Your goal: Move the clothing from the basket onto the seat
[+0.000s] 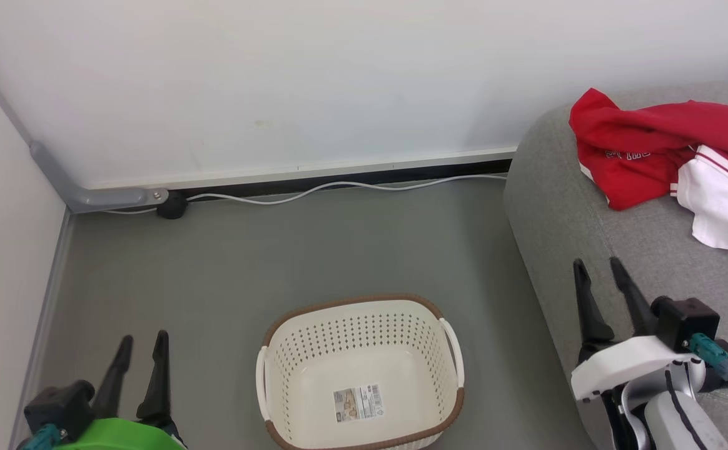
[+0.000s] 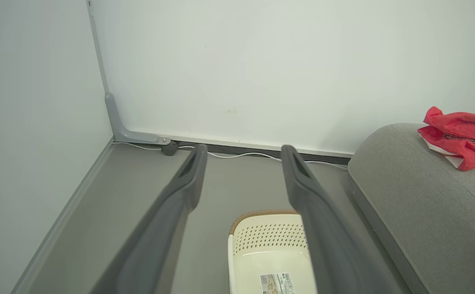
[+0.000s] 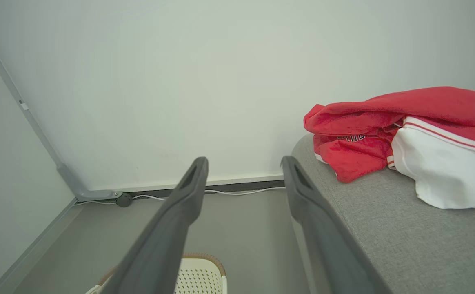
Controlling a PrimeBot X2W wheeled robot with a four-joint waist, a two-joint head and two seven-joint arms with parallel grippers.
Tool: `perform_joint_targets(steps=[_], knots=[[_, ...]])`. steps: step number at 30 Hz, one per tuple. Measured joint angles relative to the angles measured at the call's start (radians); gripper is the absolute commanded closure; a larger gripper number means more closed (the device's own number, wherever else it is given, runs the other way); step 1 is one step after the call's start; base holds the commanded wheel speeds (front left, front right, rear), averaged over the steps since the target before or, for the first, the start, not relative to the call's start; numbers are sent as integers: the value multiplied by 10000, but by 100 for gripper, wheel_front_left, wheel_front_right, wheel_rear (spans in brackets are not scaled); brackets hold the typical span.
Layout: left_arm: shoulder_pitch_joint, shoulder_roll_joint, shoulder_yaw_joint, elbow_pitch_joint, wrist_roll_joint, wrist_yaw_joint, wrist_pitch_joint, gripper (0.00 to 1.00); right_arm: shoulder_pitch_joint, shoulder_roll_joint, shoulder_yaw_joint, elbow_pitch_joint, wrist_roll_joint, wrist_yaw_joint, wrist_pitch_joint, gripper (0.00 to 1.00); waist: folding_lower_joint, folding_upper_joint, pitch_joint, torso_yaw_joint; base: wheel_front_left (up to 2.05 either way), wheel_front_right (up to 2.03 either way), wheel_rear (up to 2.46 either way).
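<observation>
From the head view, the basket point(image 1: 351, 300) stands upright on the grey floor point(image 1: 264, 250), well out from the wall and just beside the rounded end of the seat point(image 1: 558, 206). A paper label point(image 1: 356, 403) lies flat on its bottom. The clothing point(image 1: 645, 150) lies crumpled on the seat, near the end closest to the wall (red cloth, with a white panel towards the right). A white cable point(image 1: 339, 185) runs along the floor's far edge. The left claw point(image 1: 145, 335) hangs over the floor to the left of the basket, its fingers apart and gripping nothing. The right claw point(image 1: 597, 262) hangs over the seat's front edge, its fingers likewise apart and bare, well short of the clothing.

The left wrist view looks along the left claw point(image 2: 243, 149), whose two fingers are spread wide. The basket point(image 2: 270, 237) sits below and between them, and the clothing point(image 2: 462, 134) shows far off on the seat point(image 2: 417, 204).

The right wrist view looks along the right claw point(image 3: 244, 161), spread wide with nothing between its fingers. The clothing point(image 3: 364, 122) is heaped on the seat point(image 3: 384, 241) at the right, and part of the basket's rim point(image 3: 200, 258) shows on the floor below.
</observation>
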Motion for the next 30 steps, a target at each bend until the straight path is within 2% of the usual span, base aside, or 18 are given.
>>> perform_joint_targets(steps=[4, 10, 30], knots=[[100, -291, -128, 328, -42, -2, 15, 100, 335, 123, 23, 368, 48, 2, 13, 100, 0, 0, -1, -1, 0, 0, 0], [112, -349, -21, 362, -443, -23, 161, 100, 337, 138, -222, 487, 485, 12, 209, 100, 0, 0, 18, 22, 0, 0, 0], [86, -669, 535, 500, -2466, -259, 803, 100, 72, 230, -907, 715, 3317, 291, 1172, 100, 0, 0, 72, 78, 0, 0, 0]])
